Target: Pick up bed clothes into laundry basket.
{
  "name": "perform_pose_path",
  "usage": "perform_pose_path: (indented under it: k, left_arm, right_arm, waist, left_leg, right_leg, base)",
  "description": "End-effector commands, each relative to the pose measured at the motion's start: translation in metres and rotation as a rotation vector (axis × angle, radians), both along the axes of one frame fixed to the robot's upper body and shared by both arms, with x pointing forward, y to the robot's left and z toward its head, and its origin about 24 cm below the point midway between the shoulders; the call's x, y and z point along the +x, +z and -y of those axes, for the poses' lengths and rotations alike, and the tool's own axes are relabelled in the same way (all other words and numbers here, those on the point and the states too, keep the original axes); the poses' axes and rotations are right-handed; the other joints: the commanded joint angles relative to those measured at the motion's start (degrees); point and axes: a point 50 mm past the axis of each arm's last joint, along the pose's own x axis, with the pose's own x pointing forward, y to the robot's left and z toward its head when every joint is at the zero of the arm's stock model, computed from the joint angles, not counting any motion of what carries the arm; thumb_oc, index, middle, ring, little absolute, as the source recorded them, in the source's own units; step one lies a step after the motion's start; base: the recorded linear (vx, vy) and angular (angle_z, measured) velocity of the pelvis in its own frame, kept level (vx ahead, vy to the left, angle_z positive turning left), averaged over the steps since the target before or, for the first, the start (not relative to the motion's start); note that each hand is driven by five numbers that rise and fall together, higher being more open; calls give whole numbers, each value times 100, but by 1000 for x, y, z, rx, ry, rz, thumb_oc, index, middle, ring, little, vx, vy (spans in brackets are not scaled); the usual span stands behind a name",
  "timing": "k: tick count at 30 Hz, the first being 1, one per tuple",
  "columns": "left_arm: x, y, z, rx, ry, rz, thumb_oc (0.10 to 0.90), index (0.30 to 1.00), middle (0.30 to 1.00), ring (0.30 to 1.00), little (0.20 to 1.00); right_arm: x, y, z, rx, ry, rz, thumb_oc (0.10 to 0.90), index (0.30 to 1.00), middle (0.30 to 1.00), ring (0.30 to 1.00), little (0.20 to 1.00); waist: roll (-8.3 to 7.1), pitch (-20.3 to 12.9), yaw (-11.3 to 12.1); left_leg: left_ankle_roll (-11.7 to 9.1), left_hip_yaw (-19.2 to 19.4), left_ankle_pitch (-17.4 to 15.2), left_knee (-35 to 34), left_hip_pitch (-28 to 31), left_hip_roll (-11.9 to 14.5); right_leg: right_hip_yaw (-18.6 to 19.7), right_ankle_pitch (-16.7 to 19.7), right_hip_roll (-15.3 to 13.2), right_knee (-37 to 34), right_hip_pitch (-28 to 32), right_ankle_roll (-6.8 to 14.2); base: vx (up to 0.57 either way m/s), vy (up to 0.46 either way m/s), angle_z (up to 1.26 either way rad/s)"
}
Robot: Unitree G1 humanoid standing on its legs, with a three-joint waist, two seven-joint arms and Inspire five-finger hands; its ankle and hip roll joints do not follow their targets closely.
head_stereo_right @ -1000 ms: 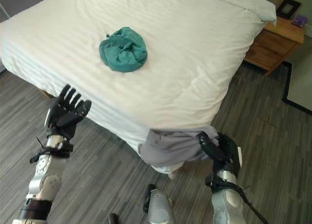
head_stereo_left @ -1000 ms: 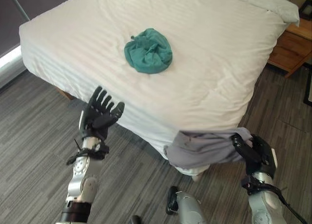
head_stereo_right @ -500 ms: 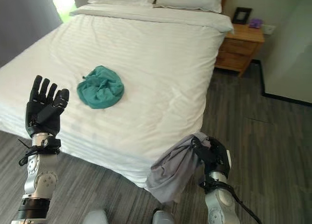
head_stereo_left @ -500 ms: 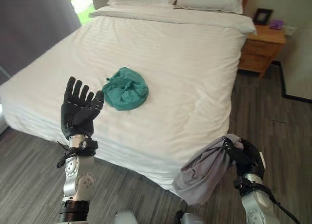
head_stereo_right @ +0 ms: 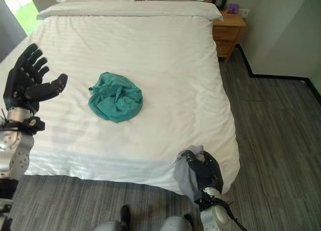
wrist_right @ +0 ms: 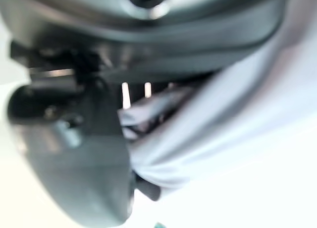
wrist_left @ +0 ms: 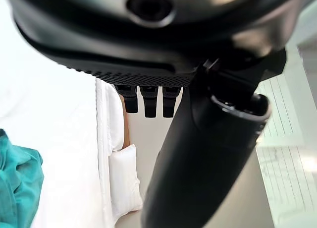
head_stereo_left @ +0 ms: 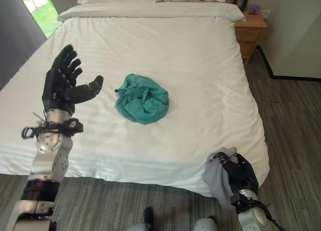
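On the white bed [head_stereo_left: 200,65], fingers clamp a grey garment [head_stereo_left: 214,178] in the right hand [head_stereo_left: 239,174], now hanging bunched off the corner, while the left hand [head_stereo_left: 62,85], spread, has risen beside the teal garment [head_stereo_left: 142,98], likely next.

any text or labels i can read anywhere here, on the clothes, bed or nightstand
None can be read.
Teal garment on the bed: no print shows.
Grey garment gripped in the right hand: no print shows.
Left hand, open above the bed: no markings show.
Picture frame and small purple item on the nightstand: too small to tell if they carry any text.
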Motion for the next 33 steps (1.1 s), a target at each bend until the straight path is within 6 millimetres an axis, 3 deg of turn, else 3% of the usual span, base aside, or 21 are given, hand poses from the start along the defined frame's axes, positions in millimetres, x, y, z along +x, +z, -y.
perform_pose_path:
  k: [1,3,5,6,7,10,13,17,25,30,33]
  left_arm:
    - [2,94,-3,155,11,275,800,900,900,900,900]
    - [6,107,-14,297,75,227,800,900,900,900,900]
    - [8,112,-14,350,83,212,800,900,900,900,900]
    - [8,117,-24,459,159,180,800,900,900,900,900]
    - [9,120,-33,577,226,131,800,900,900,900,900]
    - [11,126,-40,674,286,95,800,900,900,900,900]
    - [21,117,-49,603,311,39,800,900,900,900,900]
    - [30,118,-49,658,374,-1,800,900,900,900,900]
    - [42,116,-46,594,402,-30,800,900,900,900,900]
    - [46,83,-62,505,430,-161,800,900,900,900,900]
    - [52,79,-54,537,444,-167,800,900,900,900,900]
  right_arm:
    - [33,73,31,-146,-23,350,400,300,300,300,300]
    - [38,76,30,-160,1,361,400,300,300,300,300]
    - [37,74,30,-150,3,352,400,300,300,300,300]
    - [37,70,27,-132,15,346,400,300,300,300,300]
    - [37,68,26,-138,24,337,400,300,300,300,300]
    - [37,66,26,-148,44,319,400,300,300,300,300]
    - [38,68,25,-153,74,329,400,300,300,300,300]
    - [39,70,26,-168,86,327,400,300,300,300,300]
    - [40,69,22,-199,119,300,400,300,300,300,300]
    - [44,74,13,-195,155,331,400,300,300,300,300]
    - [48,78,7,-177,175,356,400,300,300,300,300]
  waist:
    - [-25,-197,-396]
    - [-88,-136,-399]
    - [-132,-107,-398]
    - [-152,-114,-369]
    - [-167,-130,-343]
    - [-191,-194,-339]
    - [-153,-272,-398]
    - [-130,-311,-460]
    - [-246,-183,-451]
    - [-290,-103,-471]
    - [-315,36,-526]
  left_leg:
    - [-474,-190,-529,-252,713,458]
    - [-390,-176,-632,-225,770,398]
    - [-366,-185,-628,-178,776,361]
    - [-339,-183,-645,-204,828,353]
    - [-343,-98,-657,-233,878,351]
    - [-371,34,-705,-314,1002,347]
    - [-408,55,-673,-450,1092,369]
    - [-438,63,-623,-566,1069,404]
    - [-480,100,-539,-633,853,479]
    - [-503,158,-536,-670,849,488]
    - [-526,171,-484,-679,753,496]
  right_leg:
    - [40,612,352,-716,23,-162]
    - [-1,652,622,-1033,-175,-103]
    - [88,753,581,-1014,-157,-29]
    - [110,837,554,-1023,-127,-5]
    - [20,923,479,-1072,-106,34]
    - [-98,1016,372,-1294,51,95]
    - [-160,867,363,-1491,202,90]
    - [-241,802,368,-1563,213,106]
    - [-314,804,420,-1806,142,126]
    - [-249,789,433,-1883,144,113]
    - [-237,781,429,-1854,33,112]
  base:
    - [103,79,-23]
    - [77,74,-35]
    - [26,34,-25]
    - [61,10,-17]
    - [93,2,-19]
    - [102,-22,-30]
    - [103,9,-7]
    - [57,6,3]
    - [-7,-6,3]
    - [0,10,-5]
    - [-90,1,-2]
